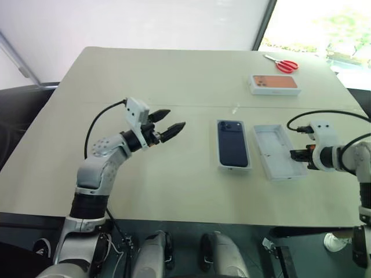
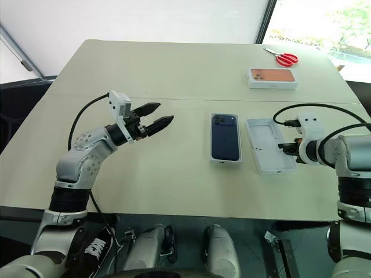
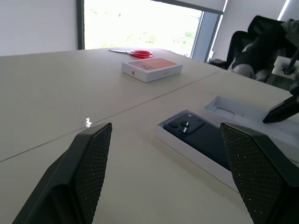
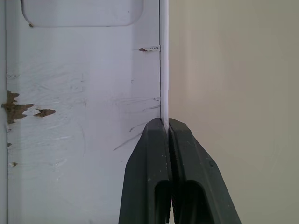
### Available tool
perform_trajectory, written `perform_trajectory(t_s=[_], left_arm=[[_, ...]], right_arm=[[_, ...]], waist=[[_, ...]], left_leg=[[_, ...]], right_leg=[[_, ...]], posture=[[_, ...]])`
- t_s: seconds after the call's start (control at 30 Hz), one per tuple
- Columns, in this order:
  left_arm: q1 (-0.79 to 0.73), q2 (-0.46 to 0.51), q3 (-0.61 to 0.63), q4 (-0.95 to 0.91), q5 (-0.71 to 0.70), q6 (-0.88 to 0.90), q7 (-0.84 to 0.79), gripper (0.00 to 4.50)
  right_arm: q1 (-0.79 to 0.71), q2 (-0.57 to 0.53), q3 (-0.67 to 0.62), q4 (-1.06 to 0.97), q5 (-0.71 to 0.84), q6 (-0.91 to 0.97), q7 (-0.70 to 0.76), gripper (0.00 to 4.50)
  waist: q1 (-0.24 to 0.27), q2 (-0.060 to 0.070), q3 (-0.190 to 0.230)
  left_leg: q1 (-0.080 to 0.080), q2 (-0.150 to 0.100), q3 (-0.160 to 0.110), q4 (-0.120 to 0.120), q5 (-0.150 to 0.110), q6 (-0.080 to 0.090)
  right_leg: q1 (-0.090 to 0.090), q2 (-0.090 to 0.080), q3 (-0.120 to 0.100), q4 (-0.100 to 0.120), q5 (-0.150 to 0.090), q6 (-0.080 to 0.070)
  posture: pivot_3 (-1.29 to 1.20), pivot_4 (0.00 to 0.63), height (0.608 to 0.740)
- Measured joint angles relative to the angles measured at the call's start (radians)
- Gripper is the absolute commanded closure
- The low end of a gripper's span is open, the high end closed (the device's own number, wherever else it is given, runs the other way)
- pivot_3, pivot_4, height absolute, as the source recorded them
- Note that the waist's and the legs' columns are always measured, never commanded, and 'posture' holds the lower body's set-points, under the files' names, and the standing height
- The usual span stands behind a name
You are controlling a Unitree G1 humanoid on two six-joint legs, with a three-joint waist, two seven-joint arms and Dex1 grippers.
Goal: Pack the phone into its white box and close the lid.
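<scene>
At the centre of the table [image 1: 174, 75] we find the phone [image 1: 233, 142] lying face down inside the white box [image 1: 234, 168], camera bump at the far corner and the box rim showing as a thin white border on all sides. At 3 o'clock from the box, just beside it and parallel to it, the lid [image 1: 277, 152] lies upside down with its white inside facing up. In the right wrist view this inner face carries brown scuff marks and a rounded recess at the far end. The right gripper [image 4: 167, 122] is at the outer long side of the lid, and its fingers are pinched together on the lid's thin side wall, which rises between the tips. At 9 o'clock from the box, well apart from it, the left gripper [image 1: 175, 118] hangs above the table with its fingers spread wide, holding nothing and pointing toward the box. At 1 o'clock, a second box with an orange phone picture [image 1: 275, 83] lies closed. Red scissors [image 1: 285, 65] lie just beyond it near the far edge.
</scene>
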Motion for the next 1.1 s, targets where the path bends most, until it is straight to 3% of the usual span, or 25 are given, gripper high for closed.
perform_trajectory(t_s=[0.03, 0.27, 0.6, 0.83, 1.1], left_arm=[[0.0, 0.0, -0.002, 0.0, 0.0, 0.0, 0.0, 0.59], [0.005, 0.013, -0.001, -0.011, 0.0, 0.003, 0.002, 0.59], [0.068, 0.092, -0.024, -0.084, -0.003, -0.039, -0.141, 0.59], [0.084, 0.124, -0.086, -0.102, 0.021, -0.104, -0.243, 0.59], [0.113, 0.095, -0.093, -0.117, 0.043, -0.125, -0.208, 0.59]], right_arm=[[0.0, 0.002, -0.006, 0.011, -0.007, -0.007, -0.006, 3.54], [-0.035, 0.018, -0.05, 0.086, -0.058, -0.064, -0.063, 0.04], [-0.267, 0.02, 0.03, -0.014, 0.024, 0.061, 0.033, 0.04], [-0.193, 0.043, 0.14, -0.056, 0.058, 0.145, 0.062, 0.04], [-0.143, 0.037, 0.19, -0.114, 0.054, 0.131, 0.061, 0.04]], waist=[[0.0, 0.0, 0.0], [-0.001, 0.0, 0.0], [0.001, 0.001, 0.0], [0.001, 0.001, 0.0], [-0.002, 0.001, 0.0]], left_leg=[[0.0, 0.0, 0.0, 0.0, 0.0, 0.0], [0.0, 0.0, 0.0, 0.0, 0.0, -0.001], [0.0, 0.002, 0.0, 0.0, 0.001, -0.001], [0.0, -0.001, 0.0, 0.0, -0.001, 0.001], [0.0, 0.0, 0.0, 0.0, -0.001, 0.001]], right_leg=[[0.0, 0.0, 0.0, 0.0, 0.0, 0.0], [0.0, 0.0, 0.0, 0.0, 0.0, 0.0], [0.0, 0.002, 0.0, 0.0, 0.0, 0.0], [0.0, -0.002, 0.0, -0.001, 0.0, 0.0], [0.0, -0.001, 0.0, 0.0, 0.0, 0.0]], posture=[[0.0, 0.15, 0.738], [0.0, 0.15, 0.738], [0.0, 0.15, 0.738], [0.0, 0.15, 0.738], [0.0, 0.15, 0.738]])
